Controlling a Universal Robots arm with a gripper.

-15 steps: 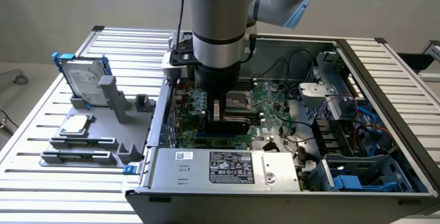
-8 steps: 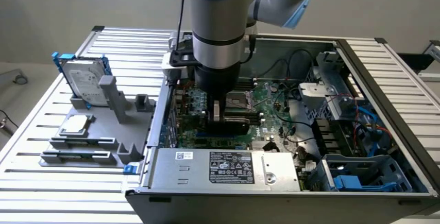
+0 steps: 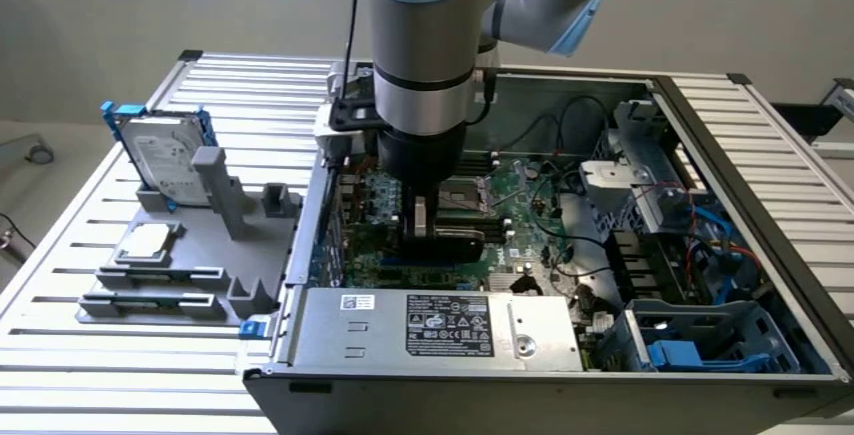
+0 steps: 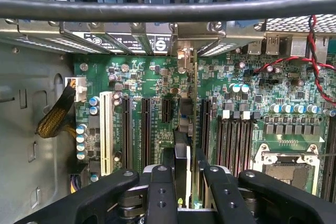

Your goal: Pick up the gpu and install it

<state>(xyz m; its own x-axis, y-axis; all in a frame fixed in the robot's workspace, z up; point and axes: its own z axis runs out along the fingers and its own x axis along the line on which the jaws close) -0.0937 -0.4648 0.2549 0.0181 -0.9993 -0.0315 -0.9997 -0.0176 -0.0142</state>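
Observation:
My gripper is down inside the open computer case, over the green motherboard. It is shut on the gpu, whose black shroud shows just under the fingers. In the wrist view the gpu stands edge-on between my two black fingers, held by the gripper. The card lies in line with the row of long black expansion slots, and its metal bracket end reaches the case's rear slot openings. Whether the card's lower edge sits in a slot is hidden.
Outside the case, a grey fixture carries a silver hard drive in a blue frame and a small square processor chip. The power supply fills the left and middle of the case front. The CPU socket, memory slots and red-black wires lie beside the card.

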